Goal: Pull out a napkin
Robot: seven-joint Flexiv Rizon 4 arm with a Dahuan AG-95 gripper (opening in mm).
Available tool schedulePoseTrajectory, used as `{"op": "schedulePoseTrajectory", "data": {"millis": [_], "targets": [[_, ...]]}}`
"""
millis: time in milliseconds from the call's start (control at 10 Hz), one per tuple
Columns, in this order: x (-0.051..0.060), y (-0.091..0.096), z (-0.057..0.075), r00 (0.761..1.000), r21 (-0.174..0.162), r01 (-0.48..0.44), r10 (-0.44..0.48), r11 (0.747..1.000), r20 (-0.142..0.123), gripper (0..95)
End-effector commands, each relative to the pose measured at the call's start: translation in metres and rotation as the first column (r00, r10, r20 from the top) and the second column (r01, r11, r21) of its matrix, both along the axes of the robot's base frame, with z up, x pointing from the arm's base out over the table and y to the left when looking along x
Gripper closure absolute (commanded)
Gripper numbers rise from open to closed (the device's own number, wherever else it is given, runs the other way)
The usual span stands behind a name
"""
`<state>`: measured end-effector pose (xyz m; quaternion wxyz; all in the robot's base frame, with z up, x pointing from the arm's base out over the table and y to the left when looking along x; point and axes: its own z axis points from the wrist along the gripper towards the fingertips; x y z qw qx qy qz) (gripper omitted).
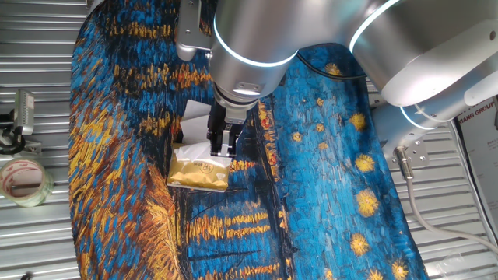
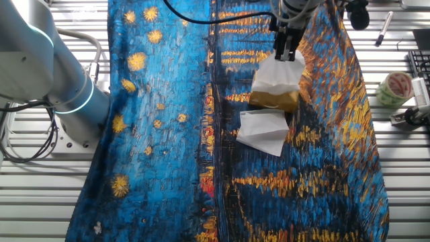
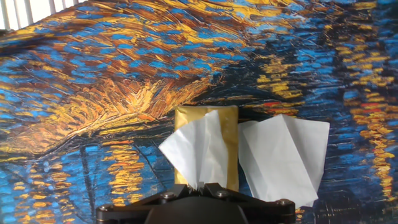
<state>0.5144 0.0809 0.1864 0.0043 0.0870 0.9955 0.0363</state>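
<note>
The surface [image 1: 327,179] is draped in a cloth printed with thick blue and orange brush strokes. At the left edge in one fixed view, a roll of tape [image 1: 23,180] lies on ribbed metal. One gold tissue pack [image 3: 186,121], glossy and rectangular, lies flat on the cloth. From its top rises the napkin [image 3: 196,149], thin, soft white paper, creased, fanning wider toward the pack. The fingers [image 3: 202,185] are clenched on its narrow upper end. Just beside the pack lies one second white sheet [image 3: 283,155], flatter and folded, so two white sheets show in all.
</note>
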Motion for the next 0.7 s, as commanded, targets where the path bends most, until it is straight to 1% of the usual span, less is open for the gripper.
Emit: {"op": "schedulePoseTrajectory", "data": {"millis": [100, 700], "targets": [[-0.0006, 0.0003, 0.0012, 1.000, 0.000, -0.001, 0.001, 1.000, -0.002, 95.0], [-0.0025, 0.0020, 0.0054, 1.000, 0.006, -0.003, 0.003, 1.000, -0.006, 95.0]]}}
